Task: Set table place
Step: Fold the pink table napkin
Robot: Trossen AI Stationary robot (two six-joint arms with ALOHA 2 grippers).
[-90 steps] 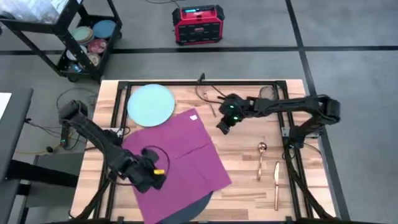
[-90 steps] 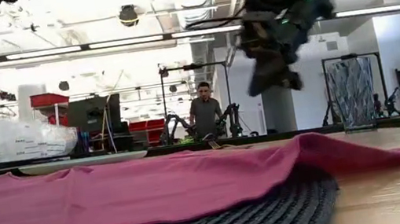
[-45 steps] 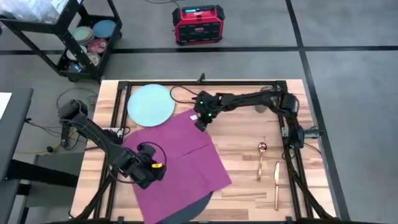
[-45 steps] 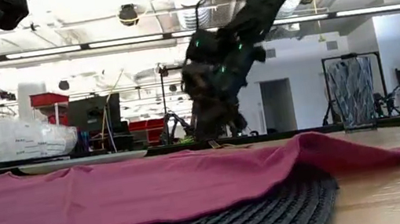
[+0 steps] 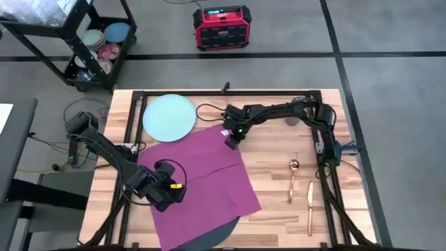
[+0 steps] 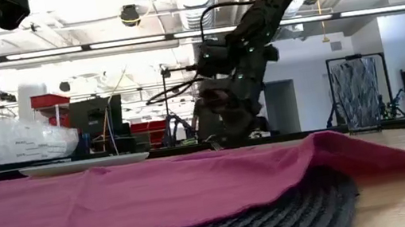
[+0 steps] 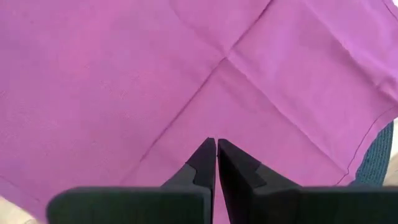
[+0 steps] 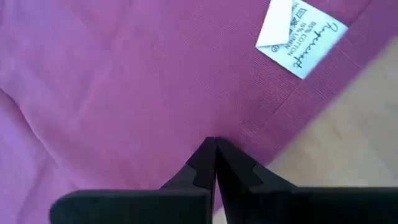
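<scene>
Nearest, we note the dark mat (image 5: 212, 237) at the bench (image 5: 279, 199) front edge, mostly covered by the magenta napkin (image 5: 202, 178). The left claw (image 5: 173, 193) hovers above its left part, fingers together, holding nothing. Farther back, the right claw (image 5: 231, 141), fingers likewise closed, sits at the labelled far corner; whether it grips cloth we cannot tell. The cutlery (image 5: 301, 189) and blue plate (image 5: 169, 116) wait. We judge the napkin is being handled; next, pull its far corner to the right.

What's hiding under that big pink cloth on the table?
A dark round woven mat peeks out from under the pink cloth at its near edge. Most of the mat is covered, so anything else beneath cannot be seen.
</scene>
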